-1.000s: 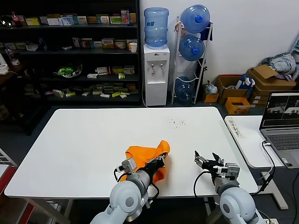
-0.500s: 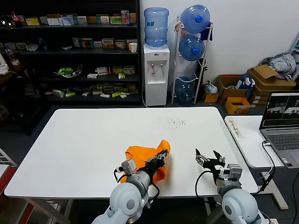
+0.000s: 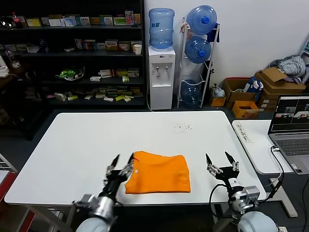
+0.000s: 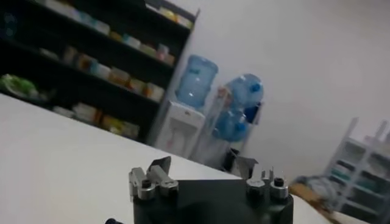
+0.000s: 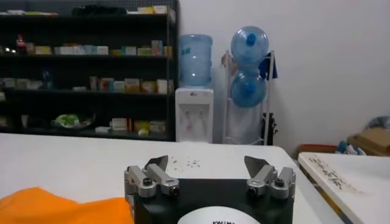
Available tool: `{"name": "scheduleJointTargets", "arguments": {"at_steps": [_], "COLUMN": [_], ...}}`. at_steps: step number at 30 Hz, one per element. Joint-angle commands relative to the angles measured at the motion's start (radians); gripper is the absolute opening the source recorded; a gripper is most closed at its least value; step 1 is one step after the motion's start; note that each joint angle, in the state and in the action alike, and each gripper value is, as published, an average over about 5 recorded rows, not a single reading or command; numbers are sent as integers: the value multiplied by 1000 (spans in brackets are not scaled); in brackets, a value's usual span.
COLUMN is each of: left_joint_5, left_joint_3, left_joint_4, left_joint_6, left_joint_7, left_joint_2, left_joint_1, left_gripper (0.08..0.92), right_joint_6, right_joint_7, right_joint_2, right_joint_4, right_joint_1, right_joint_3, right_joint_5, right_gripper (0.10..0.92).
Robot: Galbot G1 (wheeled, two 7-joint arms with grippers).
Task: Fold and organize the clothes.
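The orange T-shirt [image 3: 158, 172] lies folded into a flat rectangle near the front edge of the white table [image 3: 96, 140]; a corner of it also shows in the right wrist view [image 5: 55, 208]. A small white tag shows at its left edge. My left gripper [image 3: 120, 165] is open and empty just left of the shirt, beside its left edge. My right gripper [image 3: 221, 161] is open and empty to the right of the shirt, apart from it. In the left wrist view the open left gripper [image 4: 203, 168] faces the bare tabletop; the shirt does not show there.
A second white table with a laptop [image 3: 291, 128] stands at the right. A water dispenser [image 3: 161, 65], a rack of water bottles [image 3: 199, 53] and dark shelves [image 3: 72, 53] stand behind the table. Small dark specks [image 3: 183, 127] lie on the far right of the tabletop.
The left gripper let go of the bunched shirt and drew back left; the shirt now lies flat and folded. The right gripper has risen a little and stays open.
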Motion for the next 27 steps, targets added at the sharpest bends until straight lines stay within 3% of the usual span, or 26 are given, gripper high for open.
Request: {"name": "scheduleJointTargets", "arguments": {"at_steps": [1,6,12,27], "left_joint_5": [250,262,230,218], "left_joint_3": [-386,-415,-409,-374], "left_joint_4": [132,154,153,164], "left_joint_6": [-457,-487,-481,-471], "left_joint_7": [221,260,305,316], "left_joint_2": [-84,-123,-101,-106], "left_joint_1": [272,237,233,231], "left_gripper": [766,820,823,823], "right_joint_6": [221,275,325,351], "right_joint_7": [-206,-186,-179,-185], "right_joint_2": [133,166,208,228], "right_joint_4": [-30,-47,-60,-110], "right_joint_1": [-125,-126,-121,-106], "right_joint_3": [82,114,154,168], "right_joint_5": [-159,-161,-183,-204], "right_gripper": [823,823,823,823]}}
